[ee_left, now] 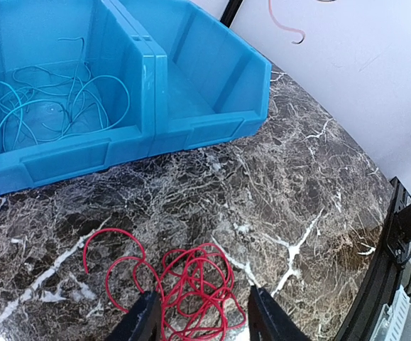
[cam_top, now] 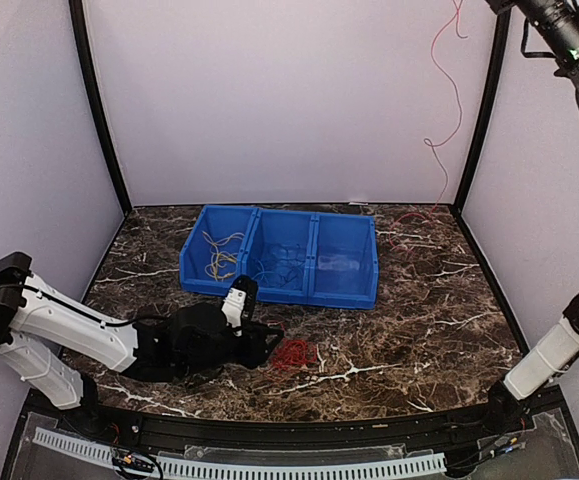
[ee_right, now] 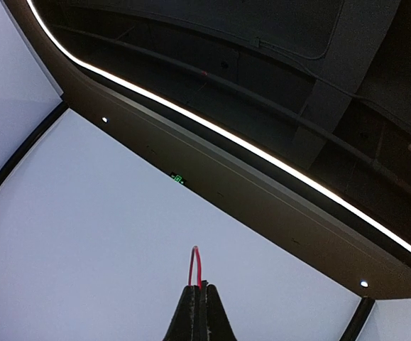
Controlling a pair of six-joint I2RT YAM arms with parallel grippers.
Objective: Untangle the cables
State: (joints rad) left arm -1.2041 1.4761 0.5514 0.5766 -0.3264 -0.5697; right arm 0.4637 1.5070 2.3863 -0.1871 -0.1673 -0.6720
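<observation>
A tangle of red cables point(cam_top: 294, 353) point(ee_left: 194, 288) lies on the marble table in front of the bins. My left gripper point(cam_top: 269, 346) point(ee_left: 202, 297) is low over the table, open, its two black fingers standing either side of the near part of the tangle. My right gripper point(ee_right: 200, 288) is raised high and points at the ceiling, shut on a thin red cable whose small loop point(ee_right: 194, 264) sticks out of the tips. In the top view that long red cable point(cam_top: 456, 100) hangs down the back wall at the upper right.
A blue three-compartment bin point(cam_top: 269, 293) point(ee_left: 191, 128) stands at mid-table: yellow cables point(cam_top: 219, 255) in its left part, blue cables point(cam_top: 284, 265) point(ee_left: 49, 99) in the middle. More red cable point(cam_top: 414, 218) lies at the back right. The table edge point(ee_left: 382, 241) is to the right.
</observation>
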